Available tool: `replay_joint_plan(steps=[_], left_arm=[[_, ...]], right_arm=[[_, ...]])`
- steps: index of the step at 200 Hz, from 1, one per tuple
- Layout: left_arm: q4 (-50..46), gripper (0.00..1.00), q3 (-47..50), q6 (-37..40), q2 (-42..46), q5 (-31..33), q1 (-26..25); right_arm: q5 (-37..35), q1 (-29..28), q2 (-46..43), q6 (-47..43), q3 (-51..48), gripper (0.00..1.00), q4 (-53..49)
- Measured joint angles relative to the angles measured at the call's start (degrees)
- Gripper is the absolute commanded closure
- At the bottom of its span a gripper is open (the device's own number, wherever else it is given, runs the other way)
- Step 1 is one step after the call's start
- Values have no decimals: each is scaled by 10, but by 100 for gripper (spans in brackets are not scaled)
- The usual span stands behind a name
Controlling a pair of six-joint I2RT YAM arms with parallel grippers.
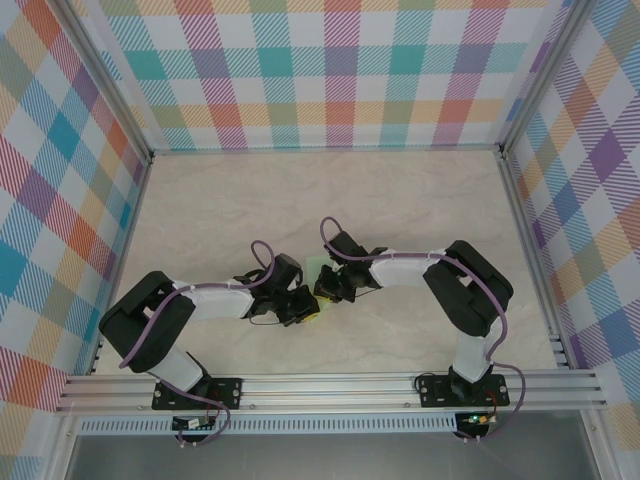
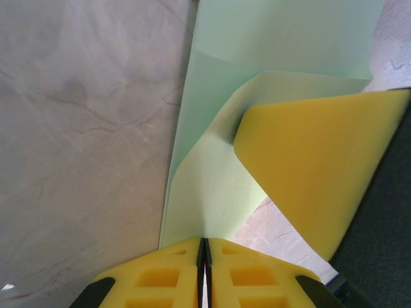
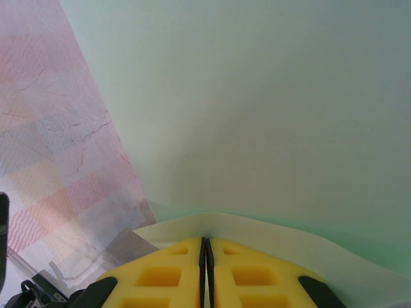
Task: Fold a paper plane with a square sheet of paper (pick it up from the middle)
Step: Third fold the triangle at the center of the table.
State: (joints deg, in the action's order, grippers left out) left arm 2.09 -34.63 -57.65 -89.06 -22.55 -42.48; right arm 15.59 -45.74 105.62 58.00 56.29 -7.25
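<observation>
Pinching the thin pale mint-green square sheet of paper, the left hand and right hand are needing matched, gentle moves, avoiding tears.

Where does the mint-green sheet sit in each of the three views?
Top external: sheet small, at the picture's centre.
Left wrist: sheet from top centre down to the shut left gripper.
Right wrist: sheet across centre and right, above the shut right gripper.
Shared landmark: marbled table, left of the sheet in both wrist views.
</observation>
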Motion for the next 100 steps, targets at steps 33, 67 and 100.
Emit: replay_joint_plan(steps=[33,67,100], left_arm=[[-3,88,0,2,1,5,-3],[-21,88,0,4,18,7,-9],[-23,87,0,4,48,4,-15]], right_arm=[[1,1,2,0,2,88,-3],[7,3,4,0,4,88,-4],[10,4,5,0,4,88,-3]])
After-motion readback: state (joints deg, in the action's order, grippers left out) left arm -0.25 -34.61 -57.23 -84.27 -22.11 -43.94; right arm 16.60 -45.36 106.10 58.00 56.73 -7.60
